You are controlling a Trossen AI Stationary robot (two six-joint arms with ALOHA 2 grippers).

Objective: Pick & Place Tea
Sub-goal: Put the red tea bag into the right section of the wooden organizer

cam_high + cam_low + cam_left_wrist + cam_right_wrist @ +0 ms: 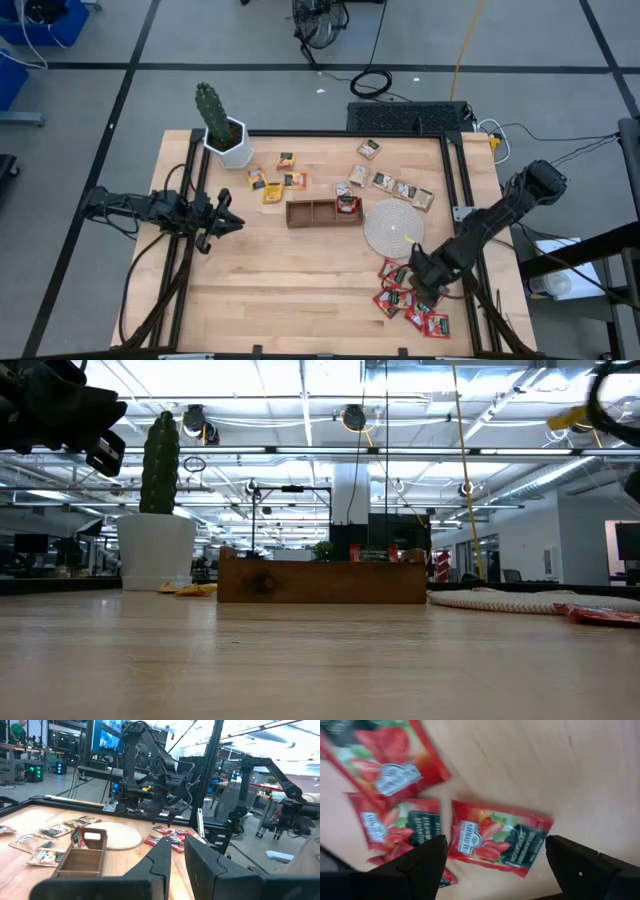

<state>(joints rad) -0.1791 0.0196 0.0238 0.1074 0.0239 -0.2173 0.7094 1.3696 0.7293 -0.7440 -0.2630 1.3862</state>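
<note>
Red sachets lay flat on the table directly under the right gripper, whose jaws stood wide apart to either side of one sachet and held nothing. That red cluster sat at the near right of the table, just beside the disc. Yellow-orange sachets lay far left of the tray, tan ones far right of it, and one red sachet sat in the tray's right compartment. Judged light, thin, flexible and glossy, a sachet would likely slip and offers little height; a hold across two opposite edges, fingertips pressed to the wood, appears soundest. Overlapping neighbours risk a double pick. Left gripper waited at the left edge, jaws nearly together, empty.
</note>
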